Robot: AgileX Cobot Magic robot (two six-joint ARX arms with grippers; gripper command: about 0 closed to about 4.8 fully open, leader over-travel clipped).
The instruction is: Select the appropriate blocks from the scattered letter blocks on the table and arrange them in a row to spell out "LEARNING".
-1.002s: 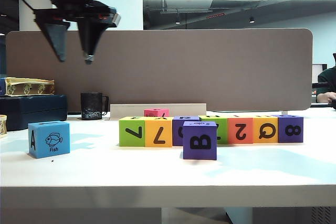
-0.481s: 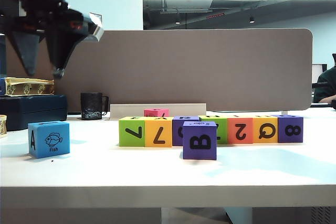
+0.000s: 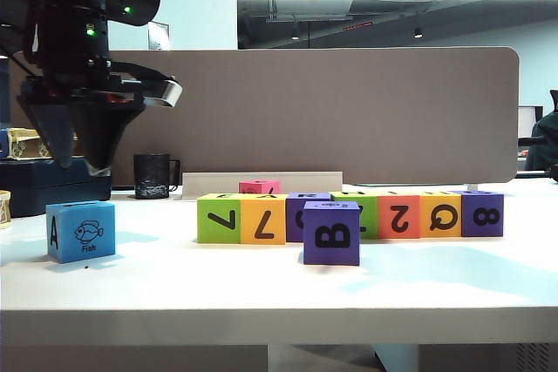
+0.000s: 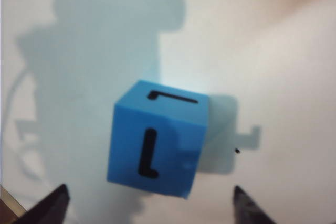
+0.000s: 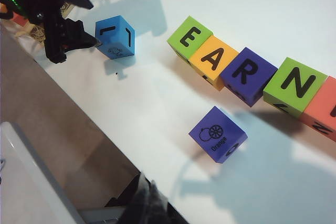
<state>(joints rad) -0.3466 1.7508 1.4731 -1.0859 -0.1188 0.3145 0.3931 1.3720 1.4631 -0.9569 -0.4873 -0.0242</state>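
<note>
A blue letter block (image 3: 81, 231) stands alone at the left of the table (image 3: 261, 285); its faces show an A and a fish. In the left wrist view this blue block (image 4: 157, 140) shows an L. My left gripper (image 3: 81, 166) hangs just above it, open and empty, its fingertips (image 4: 55, 205) wider apart than the block. A row of letter blocks (image 3: 349, 215) runs across the middle, reading E (image 5: 189, 37), A (image 5: 214, 60), R (image 5: 248, 74), N (image 5: 295, 86) in the right wrist view. A purple block (image 3: 332, 233) stands in front of it. My right gripper (image 5: 146, 203) is shut high above the table.
A black mug (image 3: 153, 176) and a pink block (image 3: 259, 186) stand behind the row, before the grey-brown partition board (image 3: 331, 111). A dark blue case (image 3: 52, 182) with a yellow tray (image 3: 22, 141) on it sits at the far left.
My left gripper has come down and to the left, from higher up to just above the blue block. Its fingers have spread slightly. The blocks have not moved.
</note>
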